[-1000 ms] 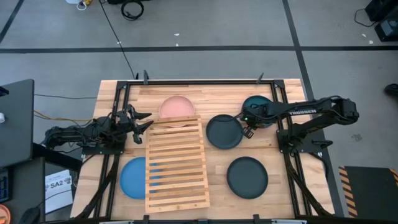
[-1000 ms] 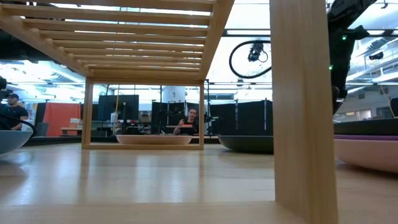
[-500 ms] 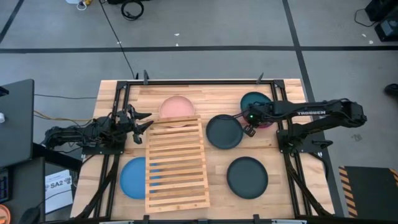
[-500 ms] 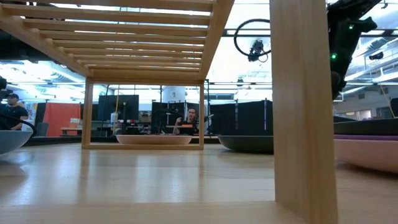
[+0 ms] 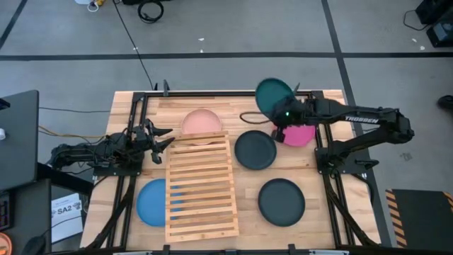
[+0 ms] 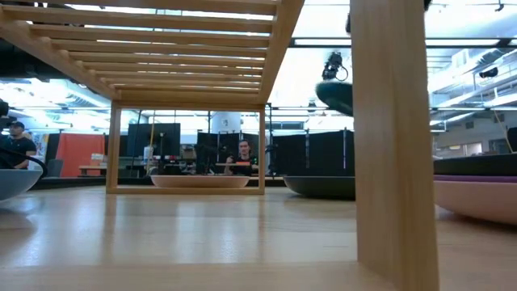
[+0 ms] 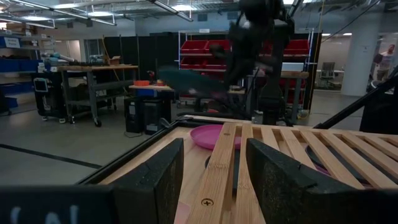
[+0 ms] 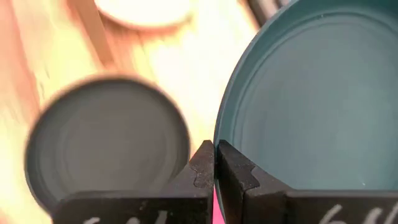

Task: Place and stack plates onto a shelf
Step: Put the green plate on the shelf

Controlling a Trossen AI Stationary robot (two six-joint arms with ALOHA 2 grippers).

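Observation:
My right gripper (image 5: 286,115) is shut on a teal plate (image 5: 274,96), held high over the table's far right. Under it, a magenta plate (image 5: 299,134) lies flat on the table. A salmon plate (image 5: 202,122) and a blue plate (image 5: 150,202) lie partly under the slatted wooden shelf (image 5: 202,185). One dark grey plate (image 5: 255,149) sits right of the shelf and a second dark grey plate (image 5: 281,201) nearer the front. My left gripper (image 5: 160,139) rests open at the shelf's far left corner, its fingers either side of an edge slat (image 7: 219,180) without touching it. My right gripper pinches the teal plate's rim (image 8: 219,134) between its two fingers (image 8: 202,167), one on the upper face and one underneath. The fingers come from the table's right, slanting down. The plate (image 6: 336,95) is lifted clear of the table and tilted.
The shelf's upright posts (image 6: 393,137) stand at both its near and far ends. A black frame rail (image 5: 226,93) runs along the far edge. Bare wood shows between the shelf and the dark grey plates. A person (image 6: 242,158) sits in the room behind.
My right gripper has risen steeply with the teal plate, drifting toward the far edge, and its wrist has rolled. The plate has come up off the magenta plate, which now lies uncovered, and has tipped from flat to tilted.

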